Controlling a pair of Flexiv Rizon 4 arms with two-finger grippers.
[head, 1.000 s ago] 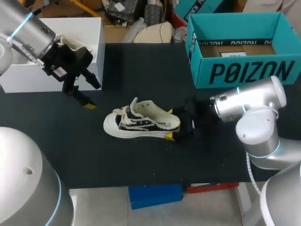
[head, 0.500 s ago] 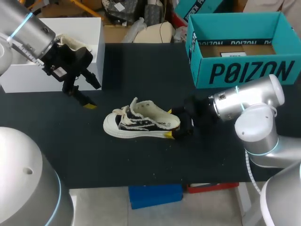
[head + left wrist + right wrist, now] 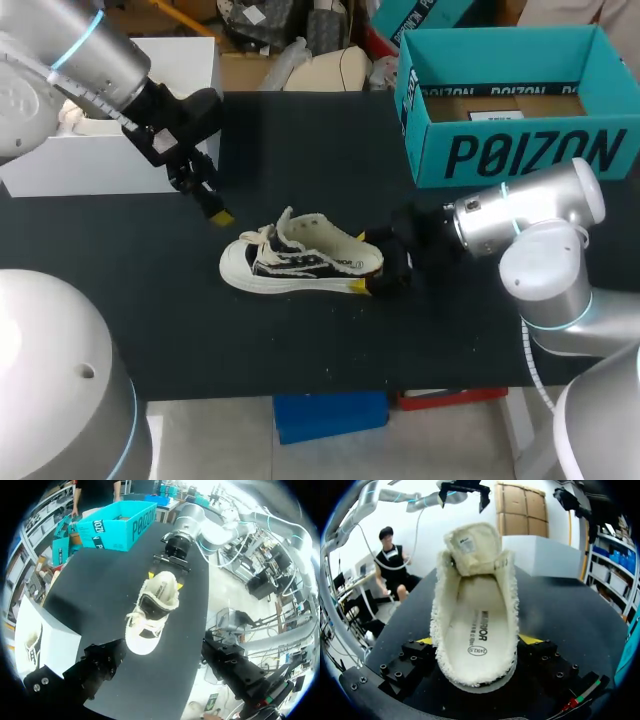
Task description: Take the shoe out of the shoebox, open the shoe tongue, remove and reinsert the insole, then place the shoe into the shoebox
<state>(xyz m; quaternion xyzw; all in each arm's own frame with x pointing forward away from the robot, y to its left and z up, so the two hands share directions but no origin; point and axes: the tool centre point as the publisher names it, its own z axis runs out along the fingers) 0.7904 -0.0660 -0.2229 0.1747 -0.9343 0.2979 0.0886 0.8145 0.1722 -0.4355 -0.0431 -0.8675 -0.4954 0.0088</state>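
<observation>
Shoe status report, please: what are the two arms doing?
Left end effector open, above table near toe. Right end effector shut on shoe heel. Shoe on table, outside shoebox. No obstruction seen.

Shoe [image 3: 300, 255]: was cream, black-and-white patterned sides.
Shoebox [image 3: 520, 152]: was teal, black lettering.
Table [image 3: 300, 140]: was black.
Box [image 3: 100, 165], ten o'clock: was white.

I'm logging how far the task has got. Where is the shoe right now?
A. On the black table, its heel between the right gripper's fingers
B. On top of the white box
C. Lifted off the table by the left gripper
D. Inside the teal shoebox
A: the shoe lies on its sole on the black table, with the right gripper flanking its heel, well clear of the teal shoebox.
</observation>
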